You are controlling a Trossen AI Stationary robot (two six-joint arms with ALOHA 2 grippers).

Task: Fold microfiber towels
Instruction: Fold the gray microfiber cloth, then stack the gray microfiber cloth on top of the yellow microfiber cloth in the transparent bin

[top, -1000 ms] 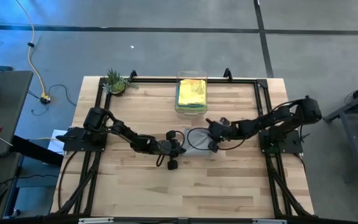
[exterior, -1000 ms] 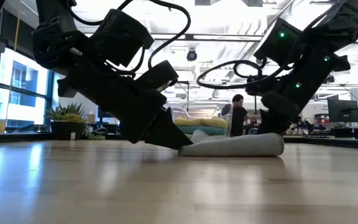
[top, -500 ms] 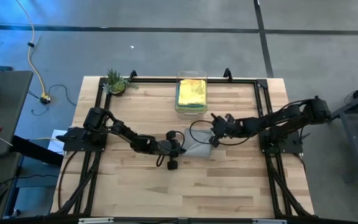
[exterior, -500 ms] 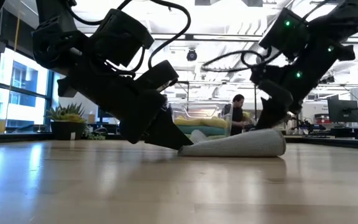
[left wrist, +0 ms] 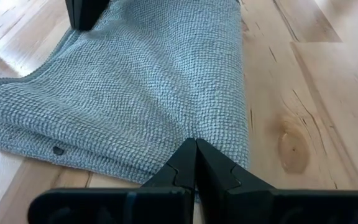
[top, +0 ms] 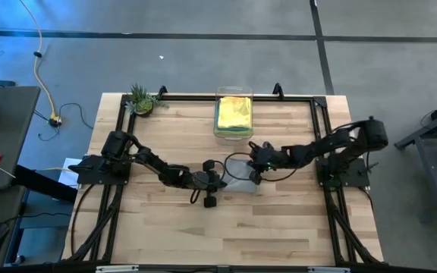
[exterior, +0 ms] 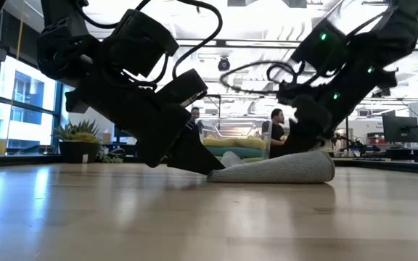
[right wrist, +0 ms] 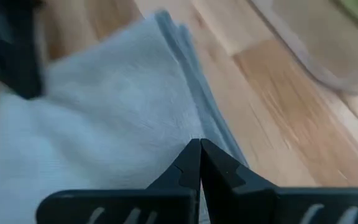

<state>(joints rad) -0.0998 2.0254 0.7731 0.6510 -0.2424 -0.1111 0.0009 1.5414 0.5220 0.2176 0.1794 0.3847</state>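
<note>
A: Where does the folded grey microfiber towel (top: 241, 180) lie?
B: Flat on the wooden table (top: 279, 227), mid-table, between the 2 grippers.
A: And they?
B: The left gripper (left wrist: 195, 157) and right gripper (right wrist: 199, 155) are both clenched, the left's tips pressing on the towel, the right's just off it.

Our right gripper (top: 255, 171) just off the grey towel (top: 240, 180), its elbow drawn in toward the towel again, a second person (exterior: 196, 116) now showing behind the towel
</note>
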